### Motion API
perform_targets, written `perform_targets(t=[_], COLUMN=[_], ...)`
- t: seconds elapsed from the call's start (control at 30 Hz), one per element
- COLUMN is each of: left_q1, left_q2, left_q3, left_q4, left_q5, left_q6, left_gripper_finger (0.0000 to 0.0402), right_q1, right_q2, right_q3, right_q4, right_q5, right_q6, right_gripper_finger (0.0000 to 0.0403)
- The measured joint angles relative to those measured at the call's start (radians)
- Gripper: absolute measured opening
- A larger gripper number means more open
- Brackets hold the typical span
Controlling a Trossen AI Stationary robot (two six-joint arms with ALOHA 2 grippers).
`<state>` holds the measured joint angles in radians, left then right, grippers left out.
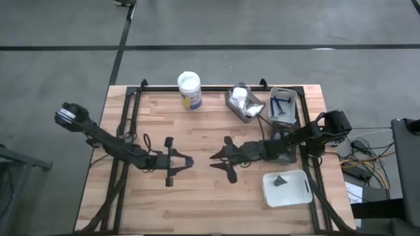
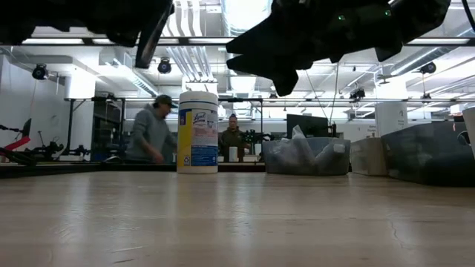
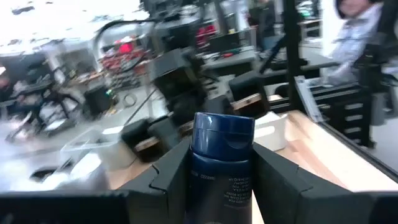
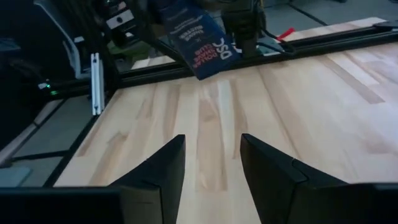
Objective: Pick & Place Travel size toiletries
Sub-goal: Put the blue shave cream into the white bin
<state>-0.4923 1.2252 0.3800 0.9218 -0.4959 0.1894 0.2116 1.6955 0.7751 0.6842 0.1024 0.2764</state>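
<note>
A dark blue travel-size bottle (image 3: 222, 146) with a rounded cap sits between the fingers of my left gripper (image 1: 184, 160), which hangs level over the middle of the table and is shut on it. My right gripper (image 1: 223, 167) faces it from the right, a short way off, open with nothing between its fingers (image 4: 161, 171). In the right wrist view the bottle (image 4: 199, 40) shows its white lettering. White packets fill a grey tray (image 1: 244, 103) at the back. Blue sticks lie in a second grey tray (image 1: 283, 106). One dark item (image 1: 281, 181) lies in the white tray (image 1: 295, 193). My left gripper pinches the bottle's body (image 3: 198, 183) between its two fingers, one on each side. The fingers lie level and across the upright bottle, pointing toward the table's right. The capped end (image 3: 222, 130) points up, above the fingers. The bottle is lifted clear of the table.
A tall white-lidded jar (image 1: 189, 90) with a blue and yellow label stands at the back centre. Bare wooden tabletop (image 1: 197, 203) lies under and in front of both grippers. Black frame rails (image 1: 125, 131) run along the table's sides. People stand in the room behind.
</note>
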Motion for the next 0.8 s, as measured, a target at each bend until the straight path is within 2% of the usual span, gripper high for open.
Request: perform_targets(t=[0.2, 0.43, 0.67, 0.8], left_q1=[0.000, 0.001, 0.007, 0.020], left_q2=[0.106, 0.199, 0.231, 0.233], left_q3=[0.074, 0.176, 0.257, 0.281], left_q4=[0.056, 0.056, 0.059, 0.059], left_q5=[0.091, 0.217, 0.448, 0.558], left_q6=[0.106, 0.227, 0.297, 0.307], left_gripper_finger=[0.0154, 0.0154, 0.0154, 0.0154], right_q1=[0.000, 0.000, 0.000, 0.000], right_q2=[0.001, 0.002, 0.001, 0.002], right_q3=[0.006, 0.006, 0.006, 0.006], right_q4=[0.001, 0.005, 0.016, 0.051], right_q5=[-0.011, -0.143, -0.169, -0.220], right_q6=[0.000, -0.023, -0.050, -0.065], right_gripper_finger=[0.0133, 0.0126, 0.0160, 0.0189])
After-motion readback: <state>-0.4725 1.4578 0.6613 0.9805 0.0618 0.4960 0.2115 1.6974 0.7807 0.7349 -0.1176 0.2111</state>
